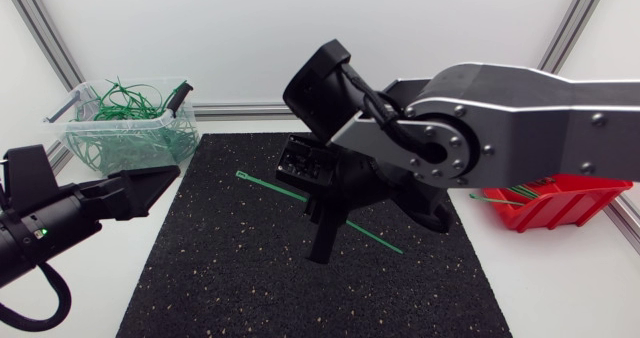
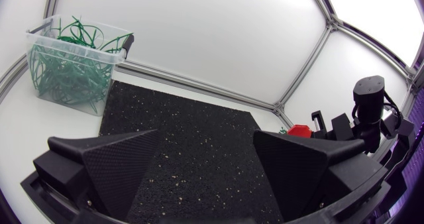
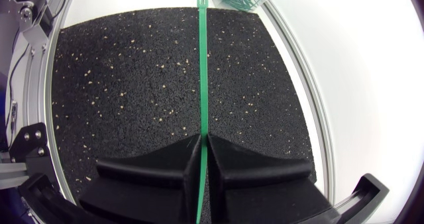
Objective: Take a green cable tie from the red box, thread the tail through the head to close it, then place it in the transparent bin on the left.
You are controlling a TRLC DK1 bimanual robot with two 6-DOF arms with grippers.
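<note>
Aloft over the mat [image 3: 132, 85], right gripper [image 3: 203, 136] clenched on the tie [image 3: 202, 65]; left gripper [image 2: 205, 141] released, jaws wide apart.

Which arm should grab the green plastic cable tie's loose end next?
Left, probably. The black left gripper is open, empty and points past the green plastic cable tie; the black right gripper is shut on it.

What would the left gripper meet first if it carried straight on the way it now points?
Probably nothing soon: the open left gripper faces bare black mat, the right arm stands aside; depth is unclear.
</note>
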